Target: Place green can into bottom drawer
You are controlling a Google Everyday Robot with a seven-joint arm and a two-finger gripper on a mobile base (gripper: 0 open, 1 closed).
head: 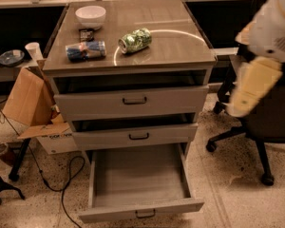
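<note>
Green can (135,40) is right of blue can (85,50) and bowl (90,16) on cabinet top (175,37). Bottom drawer (180,208) is pulled open. Gripper (242,103) is held right, over chair (270,122), and its grip is empty.

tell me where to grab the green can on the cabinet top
Probably around its mid-body, coming from above: the green can lies on its side, silver end pointing left, so a grasp spans its rounded sides. The gripper hangs right of the cabinet.

counter (180,42): smooth, glossy, mirrors a light ring
green can (135,40): shiny metal
bottom drawer (142,210): matt grey
my hand (244,96): matt cream plastic, at right
</note>
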